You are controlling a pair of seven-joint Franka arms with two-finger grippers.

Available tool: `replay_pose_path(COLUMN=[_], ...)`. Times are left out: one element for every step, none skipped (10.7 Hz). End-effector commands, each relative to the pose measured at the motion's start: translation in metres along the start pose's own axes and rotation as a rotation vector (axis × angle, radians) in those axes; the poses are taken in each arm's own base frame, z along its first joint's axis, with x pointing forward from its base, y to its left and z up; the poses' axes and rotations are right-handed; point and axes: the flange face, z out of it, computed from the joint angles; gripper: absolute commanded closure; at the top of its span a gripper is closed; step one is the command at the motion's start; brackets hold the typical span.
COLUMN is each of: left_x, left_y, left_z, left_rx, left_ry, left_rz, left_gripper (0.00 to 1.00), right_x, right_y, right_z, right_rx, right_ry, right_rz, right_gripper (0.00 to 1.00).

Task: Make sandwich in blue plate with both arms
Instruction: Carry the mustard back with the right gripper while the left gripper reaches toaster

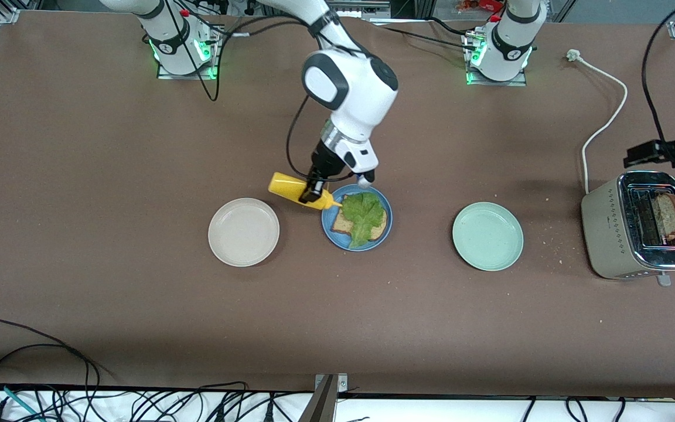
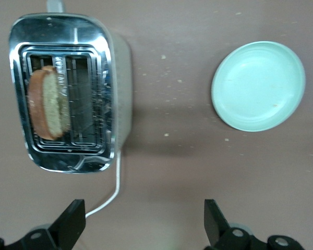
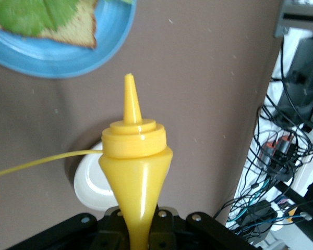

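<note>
So the sandwich (image 1: 360,221) is about half built. Just below the middle of the front view, the blue plate (image 1: 385,233) has one toasted slice with a lettuce leaf (image 1: 365,215) on top, and no second slice yet. The beige plate (image 1: 244,231) sits to its left in the frame and the pale green plate (image 1: 487,235) to its right, both with nothing on them.

Right above the blue plate's upper left rim, the right gripper (image 1: 314,192) has its fingers clamped on a yellow mustard bottle (image 1: 299,191), tipped over with the nozzle at the lettuce. Looks like the sauce step to me.

Over at the right edge of the frame, the toaster (image 1: 636,231) has a bread slice (image 1: 668,215) sticking up in it. The left gripper (image 2: 143,225) hangs over it, fingers wide apart, holding nothing. My guess: that slice is what's left.
</note>
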Motion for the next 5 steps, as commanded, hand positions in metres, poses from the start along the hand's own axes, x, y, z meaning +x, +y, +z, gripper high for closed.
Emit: replay_pose_path(left_x=[0.040, 0.049, 0.057, 0.060, 0.065], left_y=[-0.056, -0.063, -0.082, -0.112, -0.129], left_z=[0.024, 0.034, 0.048, 0.063, 0.079], left_rx=[0.089, 0.121, 0.139, 0.134, 0.121], left_ry=[0.029, 0.041, 0.053, 0.071, 0.078], left_rz=[-0.012, 0.029, 0.043, 0.045, 0.070], left_gripper=[0.00, 0.00, 0.00, 0.00, 0.00], right_x=[-0.100, -0.139, -0.176, -0.213, -0.255], right_y=[0.084, 0.115, 0.141, 0.165, 0.186], right_z=[-0.022, -0.016, -0.006, 0.006, 0.026], right_rx=[0.174, 0.241, 0.311, 0.359, 0.430], right_ry=[0.086, 0.129, 0.178, 0.235, 0.288], right_rz=[0.046, 0.076, 0.098, 0.115, 0.138], right_gripper=[1.00, 1.00, 1.00, 1.00, 1.00])
